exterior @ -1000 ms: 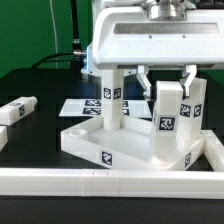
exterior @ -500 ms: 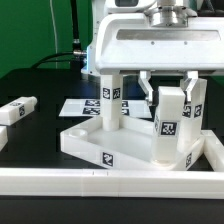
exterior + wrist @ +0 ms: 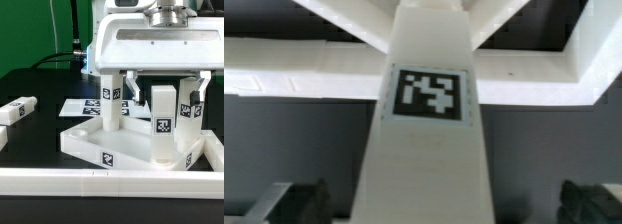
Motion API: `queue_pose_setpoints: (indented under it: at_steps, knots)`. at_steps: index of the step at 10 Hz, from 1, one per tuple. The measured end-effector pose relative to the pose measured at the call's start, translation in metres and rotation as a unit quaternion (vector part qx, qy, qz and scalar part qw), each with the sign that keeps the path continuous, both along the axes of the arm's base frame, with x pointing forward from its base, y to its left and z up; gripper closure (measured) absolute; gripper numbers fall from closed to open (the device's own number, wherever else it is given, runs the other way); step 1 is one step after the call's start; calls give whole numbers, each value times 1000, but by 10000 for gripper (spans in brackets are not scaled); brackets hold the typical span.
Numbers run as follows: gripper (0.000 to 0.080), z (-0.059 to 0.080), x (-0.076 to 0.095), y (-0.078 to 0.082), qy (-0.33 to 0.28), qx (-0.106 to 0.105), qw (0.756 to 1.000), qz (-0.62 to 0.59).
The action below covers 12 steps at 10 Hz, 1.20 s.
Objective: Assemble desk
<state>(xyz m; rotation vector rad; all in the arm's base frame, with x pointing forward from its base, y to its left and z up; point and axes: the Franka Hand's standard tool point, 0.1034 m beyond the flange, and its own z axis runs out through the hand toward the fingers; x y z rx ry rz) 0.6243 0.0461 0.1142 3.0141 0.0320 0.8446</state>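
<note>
The white desk slab point(image 3: 92, 143) lies upside down on the black table. Three tagged square legs stand upright in its corner sockets: one at the back on the exterior view's left point(image 3: 110, 98), one at the back right point(image 3: 189, 106) and one at the front right point(image 3: 162, 122). My gripper point(image 3: 165, 82) hangs over the front right leg, open, with a finger point(image 3: 131, 82) clear of it on either side. In the wrist view that leg point(image 3: 432, 140) fills the middle, and my gripper point(image 3: 439, 205) straddles it with gaps on both sides. A fourth leg point(image 3: 18, 109) lies loose at the left.
The marker board point(image 3: 80, 106) lies flat behind the slab. A long white border rail point(image 3: 100, 181) runs along the front, and another point(image 3: 216, 150) along the exterior view's right. The robot's white base point(image 3: 160, 40) stands behind, with cables at the back left.
My fingers have spread apart and let go of the front right leg, which stays upright in its socket. Nothing else has moved.
</note>
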Motion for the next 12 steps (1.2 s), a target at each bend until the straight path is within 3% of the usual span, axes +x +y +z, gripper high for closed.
queue_pose_setpoints:
  at_steps: [2,5,8,10,12]
  knots:
    - [152,8,0,-3,3,0,1000,1]
    - [151,36,2,-7,15,7,1000,4]
    - [151,31,0,-6,29,9,1000,5]
    - [151,19,-7,-2,96,20,995,6]
    - [151,17,-4,-3,166,30,986,7]
